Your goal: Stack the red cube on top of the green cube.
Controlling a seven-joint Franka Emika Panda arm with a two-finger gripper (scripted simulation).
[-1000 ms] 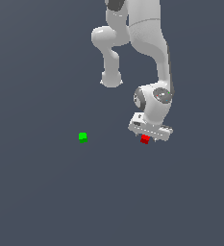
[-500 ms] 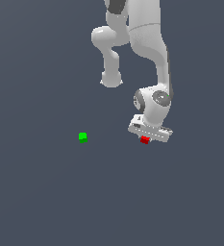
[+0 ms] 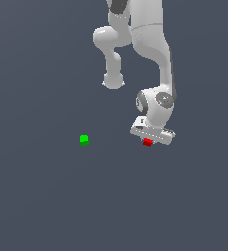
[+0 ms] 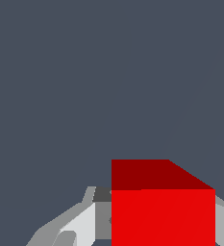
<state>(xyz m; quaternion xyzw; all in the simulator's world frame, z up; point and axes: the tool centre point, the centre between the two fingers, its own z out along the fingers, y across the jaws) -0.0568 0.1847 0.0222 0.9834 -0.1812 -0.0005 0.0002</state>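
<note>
The red cube (image 3: 147, 142) sits just under the white hand of my gripper (image 3: 149, 139), at the exterior view's right of centre. In the wrist view the red cube (image 4: 162, 206) fills the space between the two fingers (image 4: 82, 222), which lie against its opposite sides. My gripper (image 4: 162, 226) is shut on it. Whether the cube rests on the floor or is held just off it cannot be told. The green cube (image 3: 84, 140) stands alone on the floor, well off to the exterior view's left of the gripper. It does not show in the wrist view.
The floor (image 3: 61, 206) is a plain dark grey surface. The white arm (image 3: 149, 44) rises behind and above the gripper.
</note>
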